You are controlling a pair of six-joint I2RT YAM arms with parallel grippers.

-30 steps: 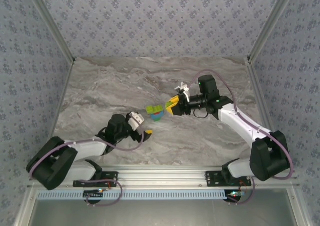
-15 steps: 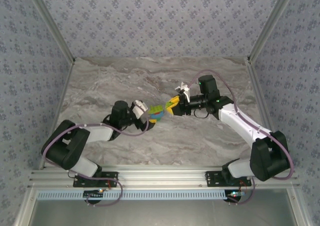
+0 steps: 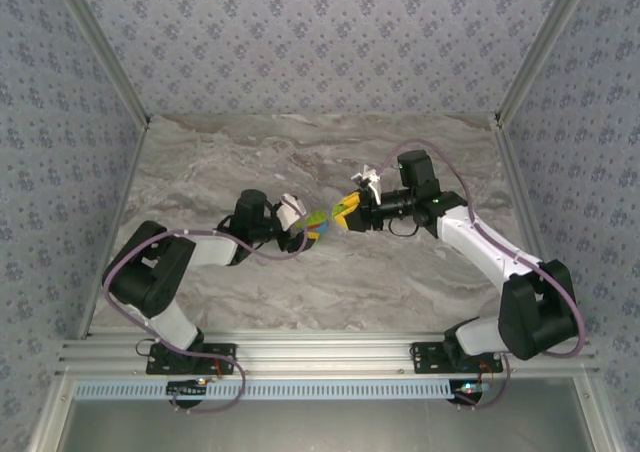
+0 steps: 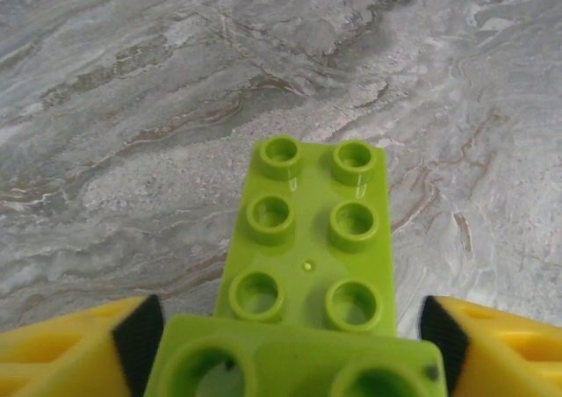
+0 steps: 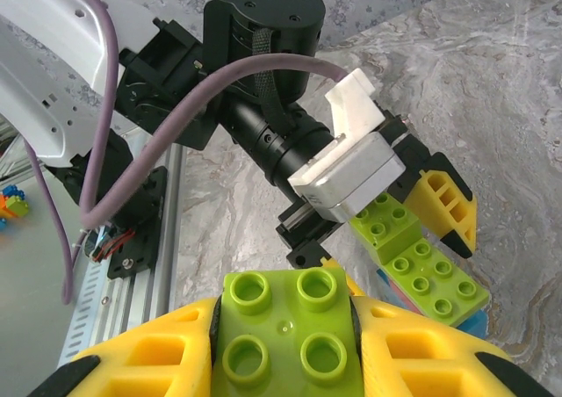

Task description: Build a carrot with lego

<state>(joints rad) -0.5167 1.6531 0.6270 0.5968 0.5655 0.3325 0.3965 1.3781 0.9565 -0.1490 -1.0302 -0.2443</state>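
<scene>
The yellow-green studded plastic brick (image 5: 283, 328) is smooth and shiny. The grey marble-look table (image 4: 132, 107) looks smooth, like hard stone.

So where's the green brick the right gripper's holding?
The green brick is pinched in the right gripper, mid-table in the top view, right of the carrot.

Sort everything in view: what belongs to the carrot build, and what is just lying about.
Belongs to the job:
- yellow-green brick, clamped in the right tool
- part-built stack, yellow-green on light blue, with the left tool around it

Just lying about:
- loose coloured bricks, off the marble table
</scene>
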